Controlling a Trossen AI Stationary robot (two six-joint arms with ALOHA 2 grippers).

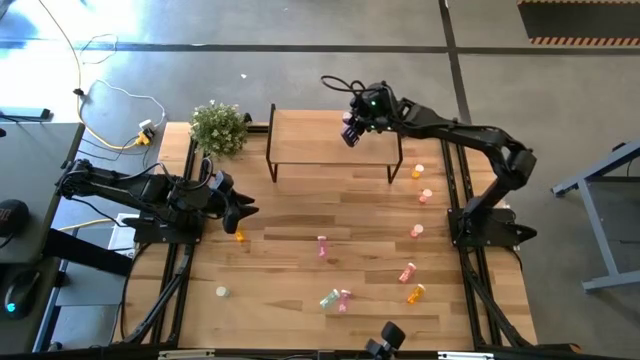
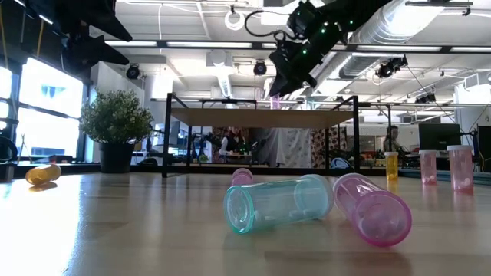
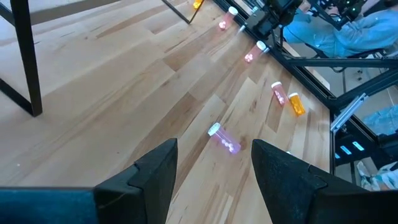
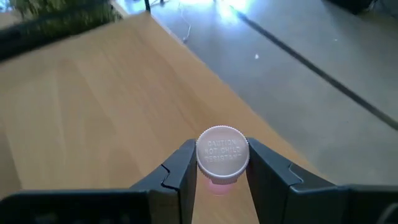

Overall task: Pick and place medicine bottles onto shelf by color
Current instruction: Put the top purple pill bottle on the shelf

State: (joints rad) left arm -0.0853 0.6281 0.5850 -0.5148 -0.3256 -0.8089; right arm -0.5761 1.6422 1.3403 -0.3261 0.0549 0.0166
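Note:
The shelf, a light-wood board on thin black legs, stands at the table's far middle. My right gripper hangs over the board's right part, shut on a pink medicine bottle with a white cap. My left gripper waits open above the table's left side; an orange bottle lies just near of it, and a pink bottle lies on the wood ahead of its fingers. More bottles lie or stand on the tabletop: pink, green, pink and orange. My right gripper pinches the pink bottle at its white cap, one finger on either side. The fingers slant down toward the shelf's far edge. The bottle sits cap up with its pink body below the fingers, just over the board; whether its base touches the board, I cannot tell.
A potted plant stands at the shelf's left end. Several bottles stand along the table's right edge. In the low view a green bottle and a pink one lie close to the camera. Black frame rails run along both table sides.

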